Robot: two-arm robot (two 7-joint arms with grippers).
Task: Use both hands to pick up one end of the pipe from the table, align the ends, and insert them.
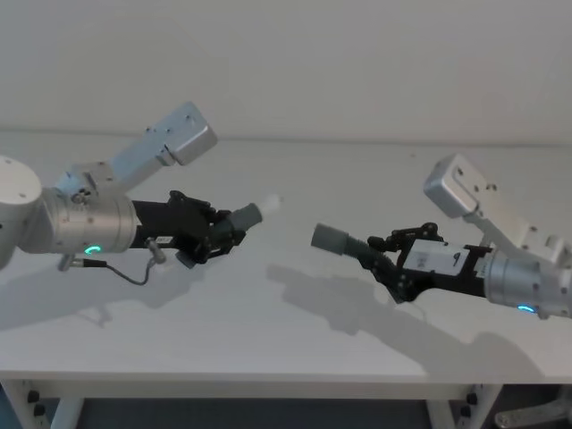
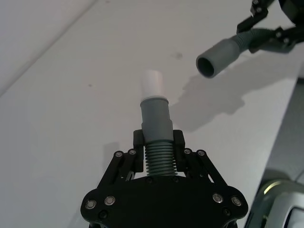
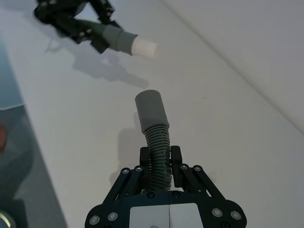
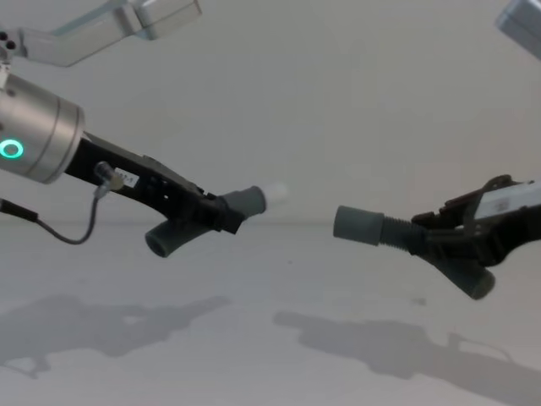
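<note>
Aloft, left gripper (image 1: 223, 232) clamped the stubby piece (image 1: 246, 216), right gripper (image 1: 382, 256) the elbow piece (image 1: 356, 247). White tip (image 1: 272, 204) and collar (image 1: 331, 239) jutted beyond the fingers (image 2: 138, 144), apart.

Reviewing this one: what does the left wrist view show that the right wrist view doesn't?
Left wrist view: the dark open mouth of the wide grey collar on the corrugated grey elbow pipe piece, facing the camera. Right wrist view: the narrow white tip of the stubby grey pipe piece, seen side-on. Both: the left black ribbed gripper and right black ribbed gripper each clamp a piece, ends apart above the pale table.
</note>
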